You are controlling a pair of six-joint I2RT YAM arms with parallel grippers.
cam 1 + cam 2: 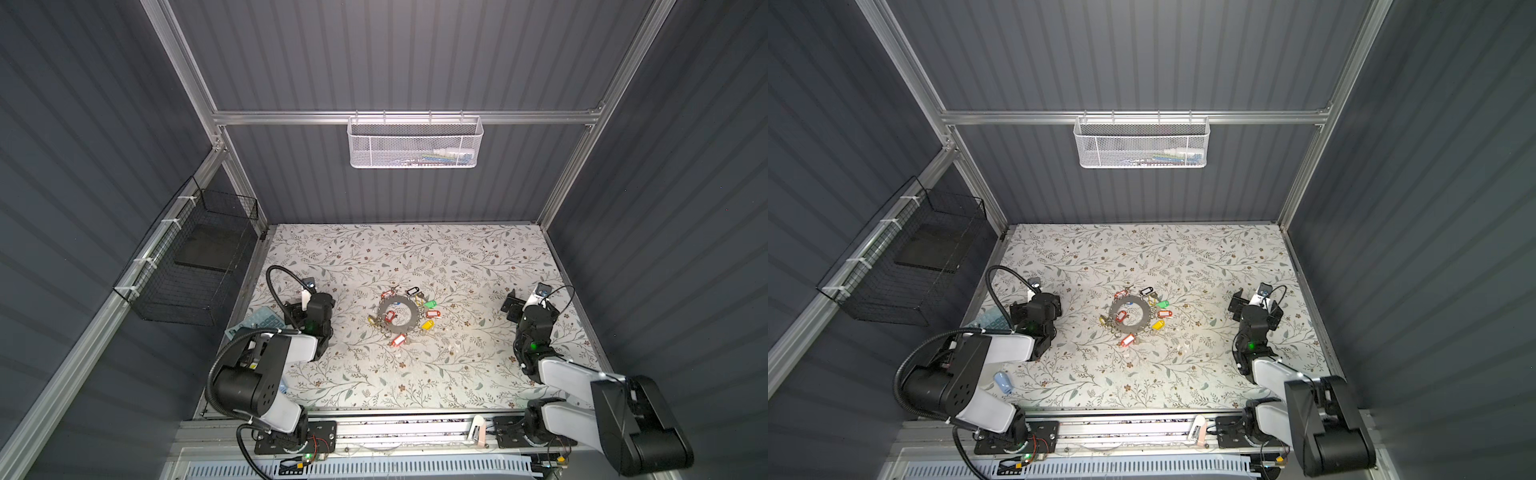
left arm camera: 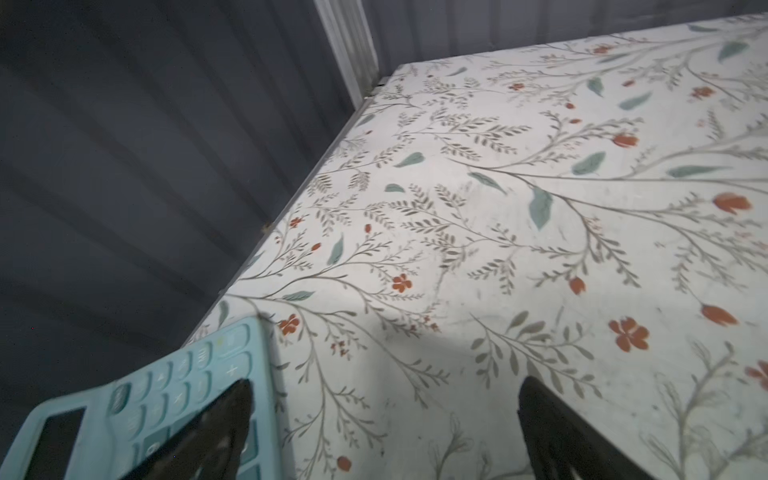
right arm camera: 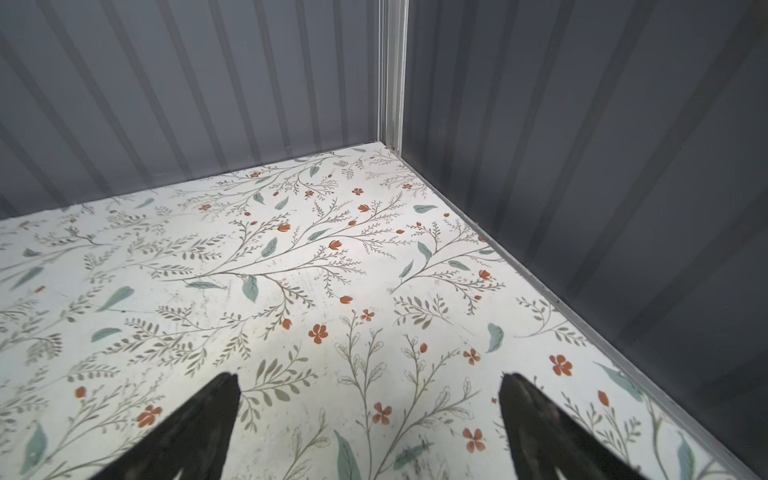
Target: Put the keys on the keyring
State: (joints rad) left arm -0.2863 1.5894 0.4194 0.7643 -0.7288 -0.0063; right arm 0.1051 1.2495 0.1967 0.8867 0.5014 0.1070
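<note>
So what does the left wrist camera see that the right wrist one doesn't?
Only the left wrist view: a pale blue plastic calculator lying at the table's edge, partly behind one finger of the open left tool. Only the right wrist view: the open right tool, with no object near it. Both: the floral-patterned tabletop, grey ribbed walls and a metal corner post.

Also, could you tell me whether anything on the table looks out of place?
A teal calculator lies askew at the table's left edge, seemingly overhanging it, by the open left gripper. It has nothing to do with the keyring in the middle.
</note>
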